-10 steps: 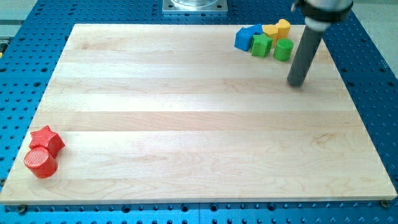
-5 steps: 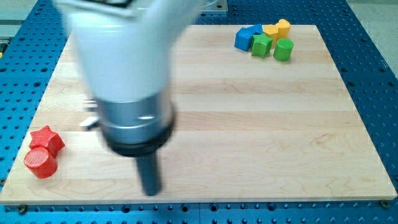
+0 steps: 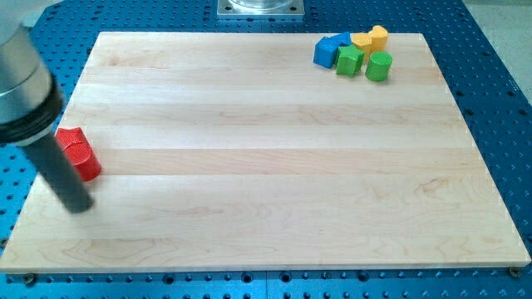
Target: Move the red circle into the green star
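Note:
My tip (image 3: 77,205) rests on the board near the view's left edge. Two red blocks lie just above and right of it, touching each other and the rod. The lower one looks like the red circle (image 3: 86,164); the upper is the red star (image 3: 71,137), partly hidden by the rod. The green star (image 3: 350,60) sits far off at the view's top right, in a cluster of blocks.
Next to the green star are a green cylinder (image 3: 378,66), two blue blocks (image 3: 332,50) and two yellow blocks (image 3: 371,38). The wooden board (image 3: 266,191) lies on a blue perforated table. A metal mount (image 3: 261,7) shows at the view's top.
The rod swept from the top right across to the board's left side. The two red blocks have been pushed from the bottom left corner upward and a little right.

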Controlling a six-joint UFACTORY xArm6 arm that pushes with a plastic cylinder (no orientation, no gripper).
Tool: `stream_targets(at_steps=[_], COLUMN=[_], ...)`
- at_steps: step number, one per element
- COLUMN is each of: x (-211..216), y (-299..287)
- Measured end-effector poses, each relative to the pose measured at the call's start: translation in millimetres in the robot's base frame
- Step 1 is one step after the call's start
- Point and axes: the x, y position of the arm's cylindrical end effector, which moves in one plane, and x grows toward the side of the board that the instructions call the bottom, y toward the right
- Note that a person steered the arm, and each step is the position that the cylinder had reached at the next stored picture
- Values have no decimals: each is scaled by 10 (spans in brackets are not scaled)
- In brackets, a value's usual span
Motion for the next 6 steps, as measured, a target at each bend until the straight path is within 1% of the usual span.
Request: stream_targets(at_steps=[1, 2, 3, 4, 5, 6], x=[-441, -957, -1269, -1265, -1785, -1743], y=[-113, 571, 1390, 2256, 2553, 3022])
